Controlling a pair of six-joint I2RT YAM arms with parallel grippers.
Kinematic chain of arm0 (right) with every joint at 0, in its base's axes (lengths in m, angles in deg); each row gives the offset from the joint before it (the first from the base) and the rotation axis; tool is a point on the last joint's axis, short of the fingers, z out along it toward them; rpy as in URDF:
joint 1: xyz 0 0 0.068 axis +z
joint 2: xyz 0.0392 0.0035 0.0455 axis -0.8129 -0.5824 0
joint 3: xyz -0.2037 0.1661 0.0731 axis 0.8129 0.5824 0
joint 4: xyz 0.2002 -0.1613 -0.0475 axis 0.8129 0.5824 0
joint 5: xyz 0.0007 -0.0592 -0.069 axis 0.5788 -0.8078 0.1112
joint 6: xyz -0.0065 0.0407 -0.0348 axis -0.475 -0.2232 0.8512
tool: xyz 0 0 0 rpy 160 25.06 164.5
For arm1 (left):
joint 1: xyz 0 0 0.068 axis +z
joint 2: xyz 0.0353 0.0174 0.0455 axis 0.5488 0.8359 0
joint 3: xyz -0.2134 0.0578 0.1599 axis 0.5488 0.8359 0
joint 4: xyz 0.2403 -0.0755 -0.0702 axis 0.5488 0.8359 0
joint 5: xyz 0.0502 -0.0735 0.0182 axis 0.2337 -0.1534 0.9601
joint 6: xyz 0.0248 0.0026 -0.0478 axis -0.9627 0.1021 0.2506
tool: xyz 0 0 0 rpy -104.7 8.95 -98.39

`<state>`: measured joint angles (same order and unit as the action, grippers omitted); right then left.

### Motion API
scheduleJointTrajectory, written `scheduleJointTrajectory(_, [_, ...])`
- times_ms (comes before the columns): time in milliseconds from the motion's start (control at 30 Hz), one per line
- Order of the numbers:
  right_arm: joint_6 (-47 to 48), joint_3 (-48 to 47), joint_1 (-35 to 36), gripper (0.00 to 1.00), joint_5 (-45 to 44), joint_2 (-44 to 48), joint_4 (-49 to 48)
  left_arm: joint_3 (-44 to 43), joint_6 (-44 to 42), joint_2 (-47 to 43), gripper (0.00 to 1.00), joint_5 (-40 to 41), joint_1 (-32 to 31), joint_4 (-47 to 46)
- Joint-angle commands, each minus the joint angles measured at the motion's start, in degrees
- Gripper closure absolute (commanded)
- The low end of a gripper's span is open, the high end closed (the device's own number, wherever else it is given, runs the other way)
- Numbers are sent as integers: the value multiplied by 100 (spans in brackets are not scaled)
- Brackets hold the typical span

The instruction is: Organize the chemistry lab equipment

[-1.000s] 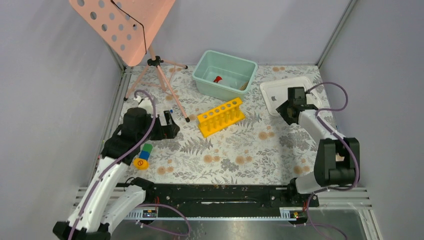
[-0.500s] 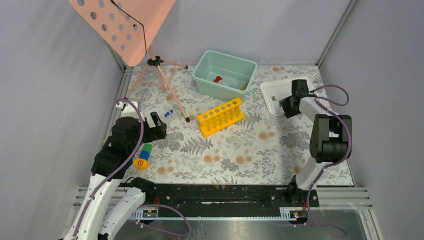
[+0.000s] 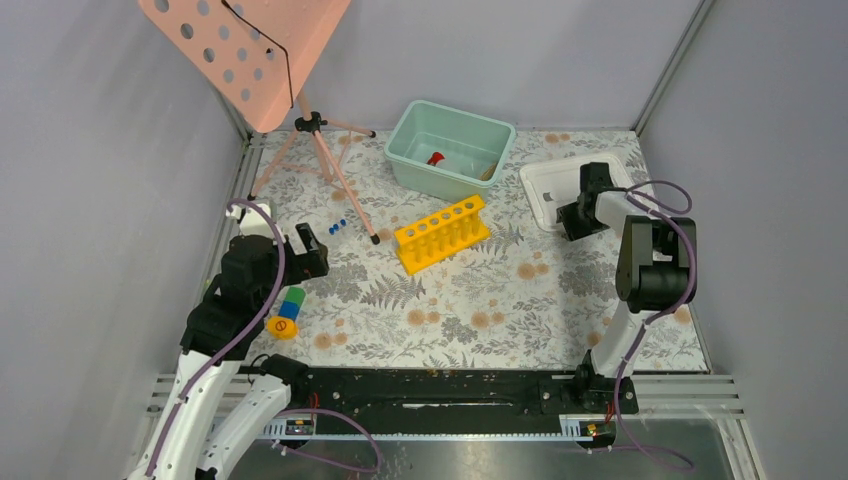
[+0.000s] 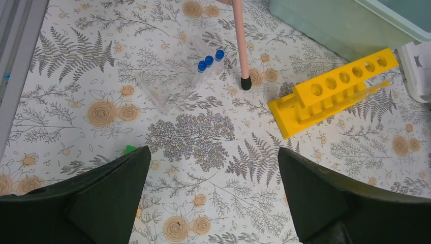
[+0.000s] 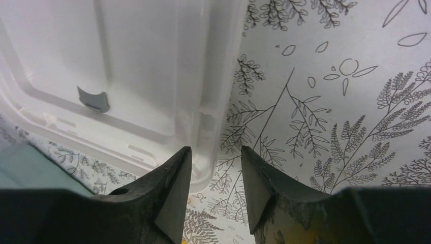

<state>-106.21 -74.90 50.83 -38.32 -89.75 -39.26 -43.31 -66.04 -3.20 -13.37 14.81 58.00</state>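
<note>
The yellow test-tube rack (image 3: 441,233) lies on the floral table mid-scene and shows in the left wrist view (image 4: 335,91). Three clear blue-capped tubes (image 3: 337,226) lie together beside the tripod's foot, ahead of my left gripper (image 4: 208,60). The red-capped bottle (image 3: 436,158) lies inside the teal bin. My left gripper (image 3: 312,250) is wide open and empty above bare table (image 4: 213,157). My right gripper (image 3: 572,215) is open a little, its jaws either side of the white tray's corner rim (image 5: 216,152).
The teal bin (image 3: 450,150) stands at the back. The white tray (image 3: 560,190) is at the back right. The pink perforated stand (image 3: 255,50) on its tripod occupies the back left. The block stack (image 3: 292,303) and a yellow disc (image 3: 283,327) lie by the left arm.
My left gripper has drawn back left off the tubes, which now show. My right arm has folded up and its gripper has come to the tray's near corner.
</note>
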Motion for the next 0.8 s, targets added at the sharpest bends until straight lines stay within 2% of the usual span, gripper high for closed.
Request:
scheduleJointTrajectory(0, [-284, -216, -31, 53, -11, -175, 306, -111, 2, -76, 1, 216, -6, -46])
scheduleJointTrajectory(100, [-296, -280, -32, 58, 52, -316, 369, -128, -9, -109, 1, 265, -6, -47])
scheduleJointTrajectory(300, [-197, -292, -32, 77, 158, -374, 373, -113, -18, -69, 1, 236, -6, -41])
scheduleJointTrajectory(500, [-120, 92, -32, 89, 279, 99, -50, -78, -22, 33, 1, 117, -6, -56])
scheduleJointTrajectory(600, [-63, 295, -31, 99, 376, 450, -247, -34, -77, 39, 1, -83, -6, -114])
scheduleJointTrajectory(767, [-125, 849, -32, 100, 462, 1085, -657, 25, -159, 13, 1, -502, -4, -246])
